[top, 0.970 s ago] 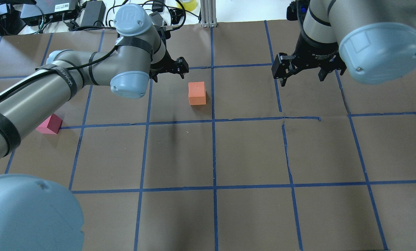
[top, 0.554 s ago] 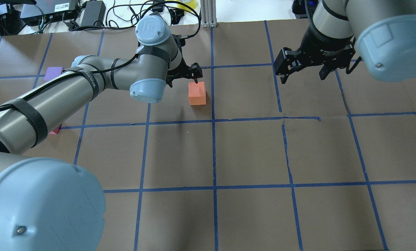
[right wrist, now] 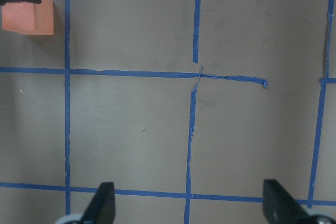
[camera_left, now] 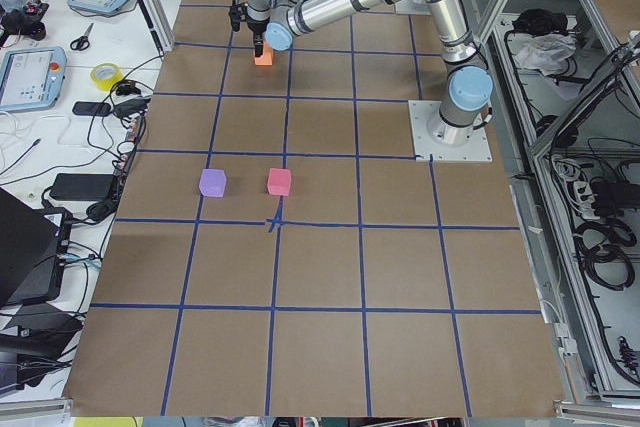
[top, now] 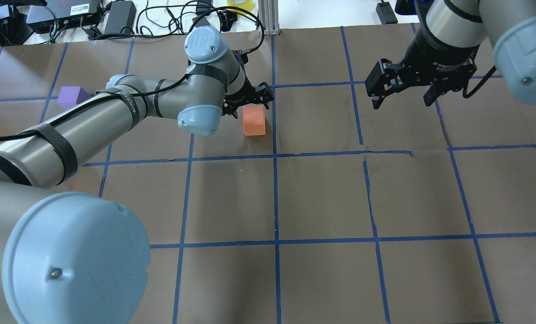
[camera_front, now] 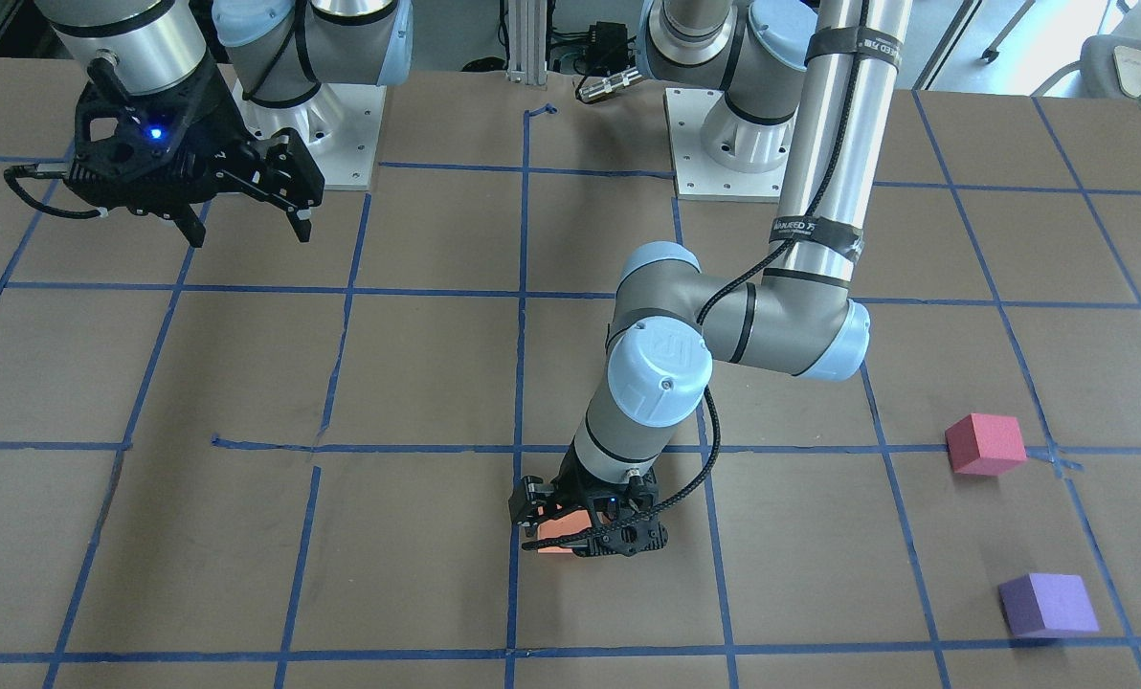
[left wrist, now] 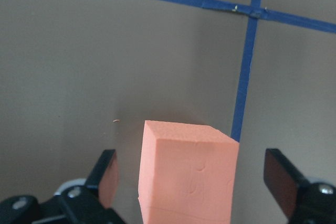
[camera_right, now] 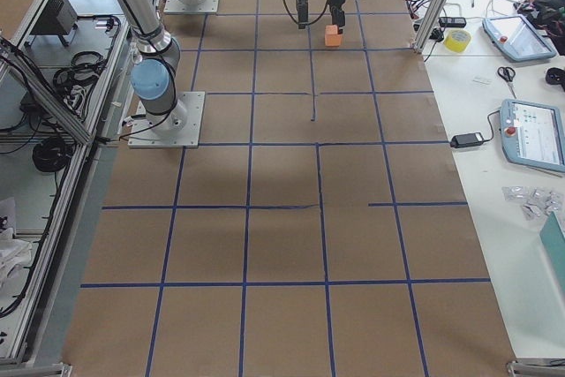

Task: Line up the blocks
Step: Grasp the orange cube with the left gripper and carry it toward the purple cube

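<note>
The orange block [top: 254, 121] sits on the brown table near the middle blue line. My left gripper [top: 250, 100] is open and low over it. In the left wrist view the orange block [left wrist: 186, 177] stands between the two fingers [left wrist: 107, 179], with a gap on each side. It also shows under the gripper in the front view [camera_front: 559, 529]. The pinkish-red block [camera_front: 985, 444] and the purple block [camera_front: 1047, 604] lie far out on my left side; the purple one also shows overhead [top: 72, 96]. My right gripper [top: 403, 103] is open and empty, held high.
Blue tape lines [top: 275, 155] divide the brown table into squares. Cables and power bricks [top: 115, 18] and an aluminium post [top: 268, 18] stand along the far edge. The two arm bases [camera_front: 724, 144] sit on the robot side.
My left gripper has moved right and come down above the orange block. My right arm has barely moved. The blocks have not moved.
</note>
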Motion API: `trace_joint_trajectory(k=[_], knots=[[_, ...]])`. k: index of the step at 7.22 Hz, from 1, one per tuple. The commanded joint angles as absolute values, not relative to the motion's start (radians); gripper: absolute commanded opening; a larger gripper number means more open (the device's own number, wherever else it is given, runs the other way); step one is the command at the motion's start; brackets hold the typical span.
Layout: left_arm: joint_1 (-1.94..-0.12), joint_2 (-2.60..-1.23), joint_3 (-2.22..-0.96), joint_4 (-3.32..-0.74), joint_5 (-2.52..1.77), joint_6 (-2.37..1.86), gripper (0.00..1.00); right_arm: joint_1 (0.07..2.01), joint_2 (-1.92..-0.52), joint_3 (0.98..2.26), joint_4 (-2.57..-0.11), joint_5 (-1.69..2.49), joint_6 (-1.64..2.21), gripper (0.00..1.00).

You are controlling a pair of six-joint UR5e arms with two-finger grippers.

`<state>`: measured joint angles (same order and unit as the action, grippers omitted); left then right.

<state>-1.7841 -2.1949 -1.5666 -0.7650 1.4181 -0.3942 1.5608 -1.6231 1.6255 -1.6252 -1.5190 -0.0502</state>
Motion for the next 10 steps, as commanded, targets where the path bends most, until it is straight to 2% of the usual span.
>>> trace_joint_trajectory(k=[1,2,3,5,10], knots=[[-1.798,-2.241,-1.591,-0.762,1.433,-0.420,0.99,1.565,-1.628,1.628,-1.621,-1.529,-0.043,1.00],[-1.798,-2.235,-1.583,-0.758,1.465,-0.405,0.33,1.568,-1.634,1.625,-1.620,-1.532,-0.041,1.00],[-1.798,-2.232,-1.582,-0.752,1.470,-0.403,0.17,1.568,-1.638,1.624,-1.600,-1.534,-0.041,1.00],[-1.763,-2.205,-1.574,-0.759,1.570,-0.248,0.15,1.569,-1.638,1.624,-1.592,-1.534,-0.008,1.00],[-1.423,-2.138,-1.560,-0.767,1.606,0.125,0.15,1.565,-1.635,1.629,-1.592,-1.536,-0.009,1.00]])
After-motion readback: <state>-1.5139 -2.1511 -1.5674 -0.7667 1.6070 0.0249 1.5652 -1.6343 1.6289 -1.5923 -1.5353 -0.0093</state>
